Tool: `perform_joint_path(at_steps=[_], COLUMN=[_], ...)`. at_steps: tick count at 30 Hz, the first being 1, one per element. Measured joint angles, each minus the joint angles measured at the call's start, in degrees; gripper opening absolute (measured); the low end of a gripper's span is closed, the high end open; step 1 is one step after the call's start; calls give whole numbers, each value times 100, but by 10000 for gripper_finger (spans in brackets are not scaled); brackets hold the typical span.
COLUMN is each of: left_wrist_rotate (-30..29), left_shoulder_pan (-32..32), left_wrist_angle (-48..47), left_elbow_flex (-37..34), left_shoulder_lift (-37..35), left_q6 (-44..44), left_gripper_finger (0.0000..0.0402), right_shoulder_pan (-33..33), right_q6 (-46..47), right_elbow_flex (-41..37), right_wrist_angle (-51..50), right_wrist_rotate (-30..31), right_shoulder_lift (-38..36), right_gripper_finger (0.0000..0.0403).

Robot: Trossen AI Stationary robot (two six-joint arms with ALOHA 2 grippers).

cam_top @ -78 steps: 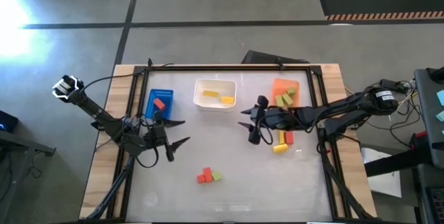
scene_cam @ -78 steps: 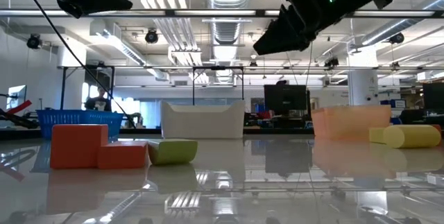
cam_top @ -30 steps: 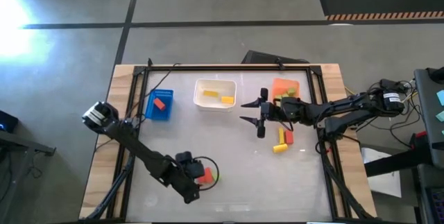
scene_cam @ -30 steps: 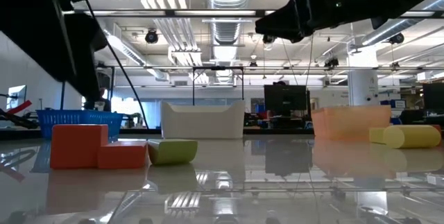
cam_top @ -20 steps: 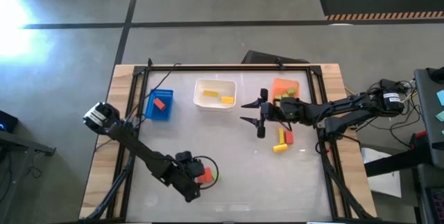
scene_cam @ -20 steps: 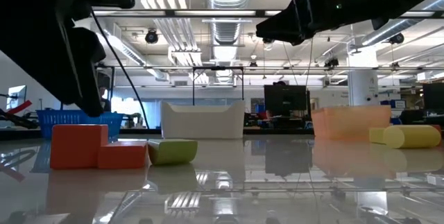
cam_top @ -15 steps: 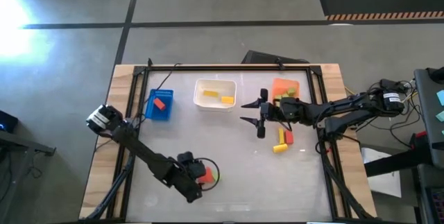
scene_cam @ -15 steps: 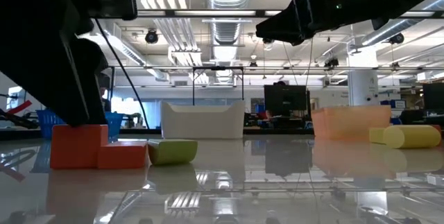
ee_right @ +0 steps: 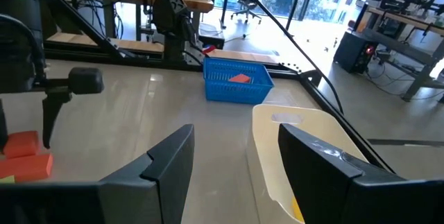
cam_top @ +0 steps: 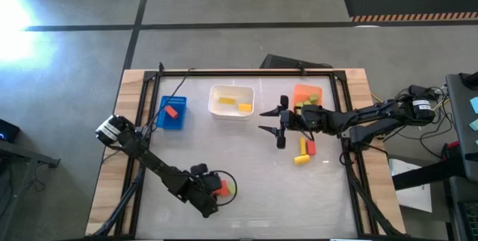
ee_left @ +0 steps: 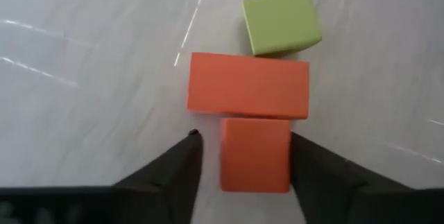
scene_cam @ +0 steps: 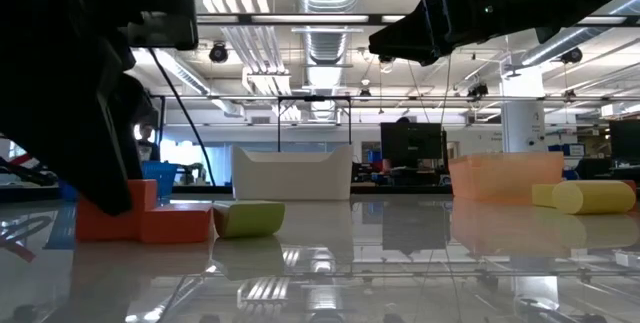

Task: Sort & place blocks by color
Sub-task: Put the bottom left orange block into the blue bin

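Note:
My left gripper (ee_left: pixel 243 138) is open and low over a small red cube (ee_left: pixel 254 154), one finger on each side of it, near the middle of the table's near half (cam_top: pixel 215 189). Whether a finger touches the cube, I cannot tell. A red bar (ee_left: pixel 248 85) lies against the cube, and a green cube (ee_left: pixel 281 21) lies beyond the bar. In the low view the left arm (scene_cam: pixel 95 153) hides part of the red blocks (scene_cam: pixel 170 224). My right gripper (cam_top: pixel 278 127) hangs open in the air between the white and orange bins.
The blue bin (cam_top: pixel 172 112) holds a red block, the white bin (cam_top: pixel 231 101) holds yellow blocks, and the orange bin (cam_top: pixel 306 95) holds green blocks. Yellow and red blocks (cam_top: pixel 303 150) lie near the right gripper. A black frame (cam_top: pixel 246 72) runs round the table.
My left gripper has come down over the red blocks and moved well toward the table's near edge. In the low view its dark bulk now covers part of the red blocks. The blocks have not moved.

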Motion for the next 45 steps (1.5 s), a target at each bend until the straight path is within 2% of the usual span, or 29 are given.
perform_joint_path(at_steps=[3, 4, 7, 13, 21, 26, 31, 37, 40, 45], left_wrist_rotate=[85, 130, 196, 132, -914, -1105, -1238, -1570, -1579, -1583], left_shoulder_pan=[1, 9, 59, 406, 1508, 2792, 4154, 5263, 5637, 6001], left_wrist_angle=[-126, -205, -554, -2035, -3206, -3222, -3207, -2553, -2024, -1757], left_elbow_flex=[2, 2, 2, -122, -1033, -1855, -2491, -2711, -2726, -2832], left_shoulder_lift=[-43, -94, -349, -1346, -3180, -4170, -4651, -4707, -4601, -4331], left_q6=[1, 7, 44, 59, 4, 57, 222, 1034, 1441, 1661], left_gripper_finger=[121, 114, 115, 115, 115, 115, 115, 115, 115, 115], right_shoulder_pan=[0, 0, 0, 0, 0, 0, 0, 0, 0, 0], right_q6=[0, 4, 54, 66, 114, 109, 105, 94, 92, 98], right_elbow_flex=[2, 2, 2, 2, 2, 2, 0, 2, 2, 2], right_wrist_angle=[0, 0, 0, 0, -4, -4, -6, -4, -4, -26], right_wrist_rotate=[0, 0, 1, 0, 2, 2, 2, 4, 4, 4], right_shoulder_lift=[0, 0, 0, 0, 0, 0, 0, 0, 0, 0], right_gripper_finger=[201, 201, 201, 201, 201, 201, 201, 201, 201, 201])
